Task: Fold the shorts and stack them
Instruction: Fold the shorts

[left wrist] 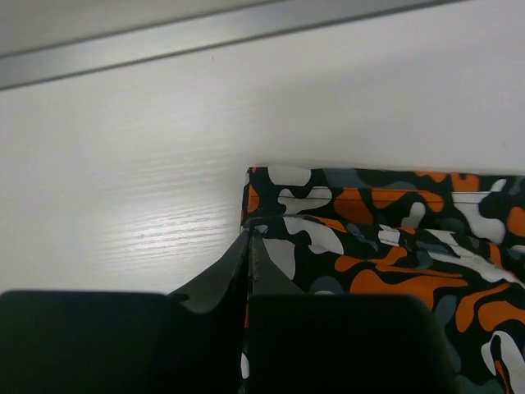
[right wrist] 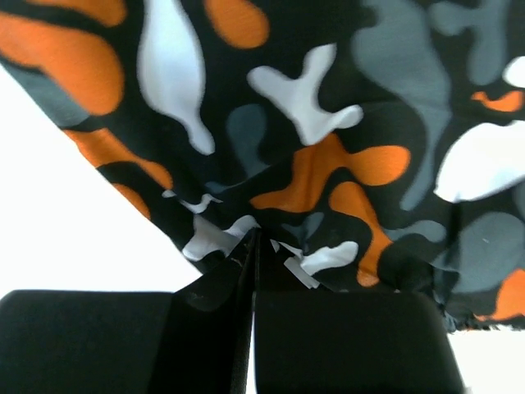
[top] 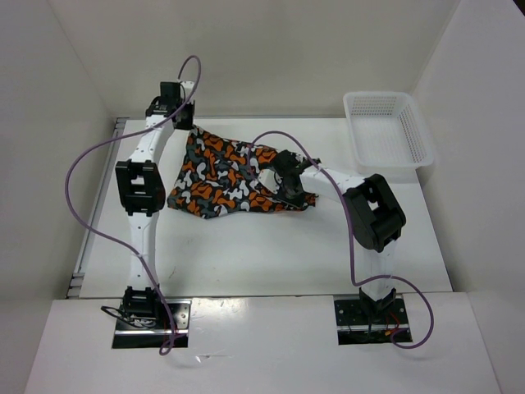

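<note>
The camouflage shorts [top: 225, 176], orange, white, grey and black, lie spread in the middle of the table. My left gripper [top: 190, 125] is at their far left corner, jaws shut on the fabric corner, as the left wrist view [left wrist: 248, 234] shows, with the shorts [left wrist: 394, 246] stretching to the right. My right gripper [top: 289, 187] is at the shorts' right edge, shut on a pinch of cloth in the right wrist view [right wrist: 254, 234], with the shorts [right wrist: 328, 123] filling that view.
A white mesh basket [top: 385, 130] stands at the far right of the table [top: 246, 246]. A metal rail [left wrist: 205, 37] runs along the table's far edge. White walls enclose the table on three sides.
</note>
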`<state>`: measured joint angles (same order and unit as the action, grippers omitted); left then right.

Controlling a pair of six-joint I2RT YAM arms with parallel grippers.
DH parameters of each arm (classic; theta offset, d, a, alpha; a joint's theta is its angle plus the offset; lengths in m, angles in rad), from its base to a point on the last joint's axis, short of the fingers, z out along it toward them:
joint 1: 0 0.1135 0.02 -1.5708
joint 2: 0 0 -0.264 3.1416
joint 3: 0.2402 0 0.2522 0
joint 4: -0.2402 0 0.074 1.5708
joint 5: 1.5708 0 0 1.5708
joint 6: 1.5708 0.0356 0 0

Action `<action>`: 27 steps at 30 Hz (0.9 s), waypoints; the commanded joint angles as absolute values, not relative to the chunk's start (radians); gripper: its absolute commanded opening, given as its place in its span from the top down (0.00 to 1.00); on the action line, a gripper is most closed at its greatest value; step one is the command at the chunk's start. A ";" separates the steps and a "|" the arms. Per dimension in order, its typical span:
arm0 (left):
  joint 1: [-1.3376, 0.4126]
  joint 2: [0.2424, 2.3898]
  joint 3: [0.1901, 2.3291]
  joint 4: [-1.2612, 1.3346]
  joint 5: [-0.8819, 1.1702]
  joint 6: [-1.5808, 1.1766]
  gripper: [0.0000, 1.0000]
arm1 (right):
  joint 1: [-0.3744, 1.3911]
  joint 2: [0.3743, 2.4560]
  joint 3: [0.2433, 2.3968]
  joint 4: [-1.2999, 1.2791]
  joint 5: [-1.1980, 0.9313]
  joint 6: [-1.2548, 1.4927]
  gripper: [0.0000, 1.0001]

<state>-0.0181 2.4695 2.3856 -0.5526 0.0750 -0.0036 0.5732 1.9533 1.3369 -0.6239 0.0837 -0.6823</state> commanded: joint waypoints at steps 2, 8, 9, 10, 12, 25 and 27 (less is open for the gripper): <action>-0.023 2.566 2.419 -0.526 0.044 0.000 0.95 | 0.571 1.911 1.405 -0.566 0.126 -0.608 1.00; -0.032 2.609 2.465 -0.526 0.012 0.000 0.51 | 0.562 1.847 1.515 -0.497 0.173 -0.439 0.87; -0.032 2.597 2.465 -0.538 0.012 0.000 0.34 | 0.542 1.836 1.566 -0.497 0.173 -0.410 0.77; -0.032 2.588 2.465 -0.538 0.023 0.000 0.30 | 0.529 1.836 1.594 -0.497 0.173 -0.382 0.77; -0.022 2.545 2.465 -0.578 0.023 0.000 0.23 | 0.490 1.836 1.644 -0.506 0.173 -0.318 0.75; 0.040 2.099 1.763 -0.646 0.115 0.000 0.10 | 0.215 1.882 1.559 -0.755 -0.136 -0.085 0.22; 0.052 2.070 1.636 -0.646 0.115 0.000 0.10 | 0.181 1.862 1.466 -0.755 -0.222 -0.052 0.19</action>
